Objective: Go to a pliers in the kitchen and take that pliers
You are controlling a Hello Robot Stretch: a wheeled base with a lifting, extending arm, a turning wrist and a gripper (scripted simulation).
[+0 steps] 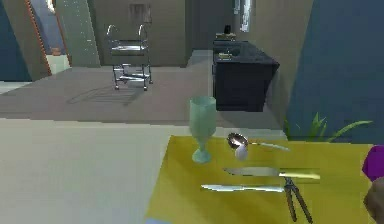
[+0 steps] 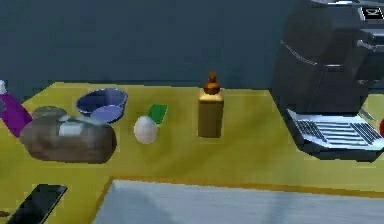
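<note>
Gripper: I am finding nothing here to settle how its fingers are standing, so I cannot tell its state.

Step in hand: judging this as the close of the approach, with the take not yet begun. The forward view is looking down onto a yellow countertop (image 1: 180, 195). The pliers (image 1: 295, 200) are lying flat on it near the forward view's lower right, their dark handles pointing toward the bottom edge.

Neighbours: a knife (image 1: 272, 173) is lying crosswise just above the pliers' head. A second flat blade (image 1: 240, 188) is lying just to their left, either touching the head or very nearly so. A spoon (image 1: 245, 143) and a pale green glass (image 1: 203, 125) are standing farther back.

Arm side view: this is facing another stretch of the yellow counter. It is carrying a brown bottle (image 2: 210, 108), an egg (image 2: 146, 130), a blue bowl (image 2: 102, 102), a loaf (image 2: 70, 140) and a coffee machine (image 2: 335, 80).

Pliers relative to gripper: cannot tell. As a judgement, the pliers are sitting ahead of the robot and not out on the side where the arm reaches.

Next move, as I am reading it: turn or shift the base until the pliers come onto the arm's side. Then lift, extend and come down on the pliers alone, keeping off both blades beside the head.
</note>
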